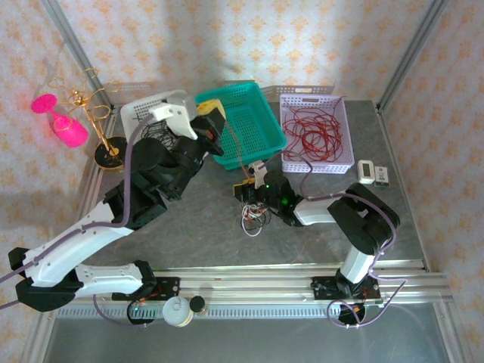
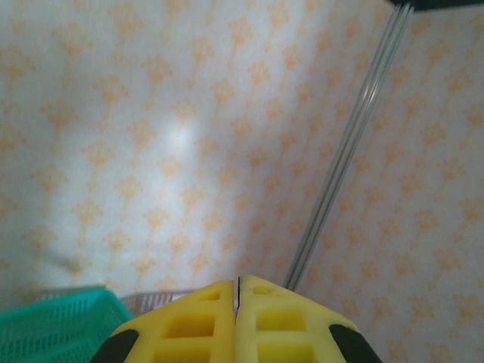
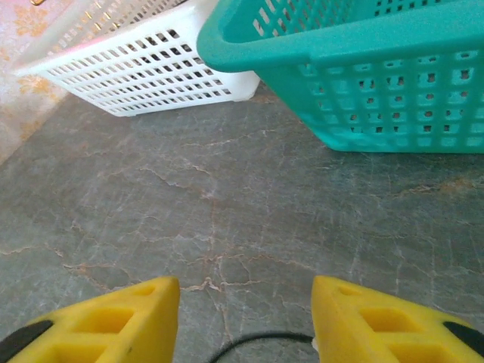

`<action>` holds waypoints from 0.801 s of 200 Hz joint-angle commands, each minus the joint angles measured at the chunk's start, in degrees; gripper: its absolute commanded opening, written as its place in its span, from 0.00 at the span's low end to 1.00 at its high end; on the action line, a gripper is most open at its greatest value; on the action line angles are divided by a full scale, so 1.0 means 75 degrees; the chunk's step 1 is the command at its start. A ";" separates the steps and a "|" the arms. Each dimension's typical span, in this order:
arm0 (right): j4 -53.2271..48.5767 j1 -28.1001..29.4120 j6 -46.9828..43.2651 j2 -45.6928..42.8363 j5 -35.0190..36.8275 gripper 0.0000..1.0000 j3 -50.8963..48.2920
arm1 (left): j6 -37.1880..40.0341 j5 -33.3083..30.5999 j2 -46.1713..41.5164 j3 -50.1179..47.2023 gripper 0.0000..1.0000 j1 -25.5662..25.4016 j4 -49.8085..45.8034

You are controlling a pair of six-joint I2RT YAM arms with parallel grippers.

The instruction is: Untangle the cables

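Starting on the left: my left tool (image 2: 237, 289) is up over the green basket (image 1: 261, 128), its halves pressed together. A thin reddish strand (image 1: 234, 151) runs from it down to the tangled clump (image 1: 253, 215), so I reckon it's pinching that strand. The clump lies mid-worktop, just beside my right tool (image 3: 246, 293), which is spread apart and low, a black wire (image 3: 261, 339) lying between its halves. To do this well I'd clamp the right tool on the clump first, then draw the strand up slowly, watching for snags. Further right, loose red cables (image 1: 314, 134) sit in the pale basket (image 1: 314, 97). The worktop (image 3: 227, 204) is grey and marbled; patterned wallpaper (image 2: 151, 151) and a metal post (image 2: 348, 151) stand behind.
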 commanded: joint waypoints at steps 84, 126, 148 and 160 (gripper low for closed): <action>-0.0742 0.0041 0.0205 0.0383 0.0760 0.51 0.0307 | 0.1886 0.0683 0.1034 0.2906 0.00 -0.0044 0.0845; -0.0850 0.0042 0.0163 0.0440 0.0769 0.51 0.0348 | 0.2452 0.0738 0.1398 0.3580 0.00 -0.0038 0.1172; -0.0811 0.0042 0.0118 0.0285 0.0730 0.51 0.0265 | 0.2602 0.0520 0.1561 0.3702 0.00 -0.0033 0.1125; -0.0747 0.0042 0.0130 0.0013 0.0657 0.52 0.0134 | 0.2578 0.0470 0.1596 0.3664 0.00 -0.0036 0.1010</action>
